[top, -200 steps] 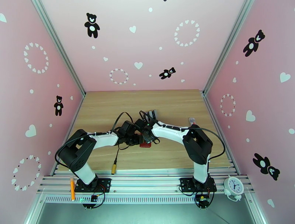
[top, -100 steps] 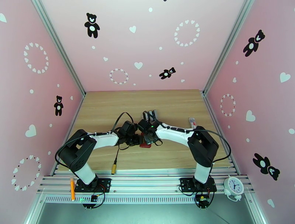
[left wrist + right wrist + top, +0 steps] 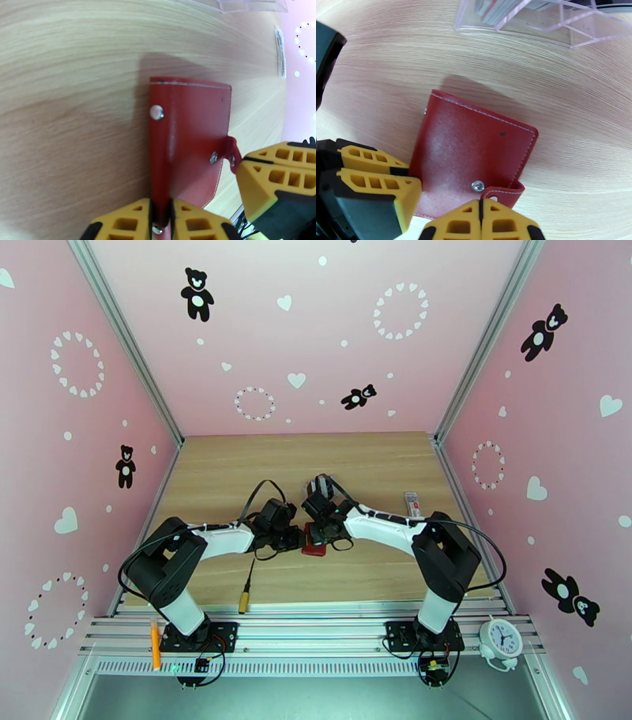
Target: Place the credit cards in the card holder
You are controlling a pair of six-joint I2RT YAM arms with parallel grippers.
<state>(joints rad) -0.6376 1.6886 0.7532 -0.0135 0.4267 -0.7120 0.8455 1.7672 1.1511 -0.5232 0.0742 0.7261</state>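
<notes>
Low in the left wrist view, our left gripper clamps one edge of the red card holder. Our right gripper is clenched on its snap tab.

Dark red card holder, white stitching, silver snaps; yellow-and-black fingers; pale wood-grain bench; pink walls, black bears, white hearts.

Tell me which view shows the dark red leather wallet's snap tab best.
Right wrist: the snap tab of the dark red leather wallet lies face-on, stud visible. Left wrist gets it edge-on, beside a yellow finger. Top external: too small, under the arms.
</notes>
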